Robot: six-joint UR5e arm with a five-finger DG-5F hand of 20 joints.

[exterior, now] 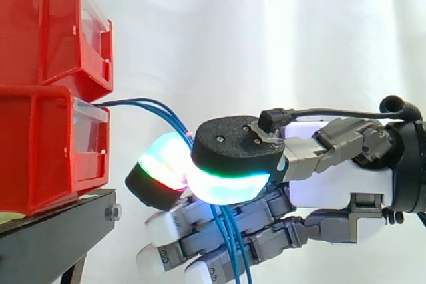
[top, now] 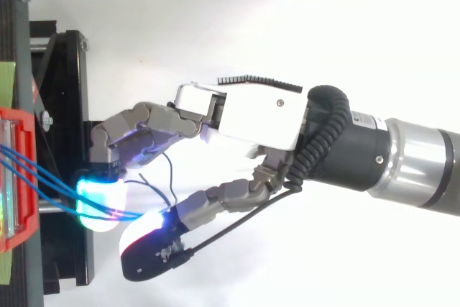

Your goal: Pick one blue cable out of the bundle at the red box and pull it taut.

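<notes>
Well, partway thru, I'd say. The robot's pale multi-fingered hand (exterior: 333,177) comes in from the right & is clamped on the thin blue cables (exterior: 172,115). Its glowing pads (exterior: 229,164) meet w/ the strands nipped between them, and the other fingers are curled underneath.

The cables leave the front of the lower red plastic bin (exterior: 40,144) at left, which sits on the black metal stand (exterior: 53,237). They run right to the pinch near the bin, then the loose ends hang straight down past the curled fingers.

So approach done, grasp looks made. Two things left, imo:

- **Singling out:** approx three strands go into the pinch together. From above they run in side by side, and I can't tell whether one is truly held or the lot.
- **Tension:** seen from the side, the run between bin & hand bows in an arc, so not taut yet.

The hand is close to the bin, so drawing away rightward should take up that slack.
</notes>
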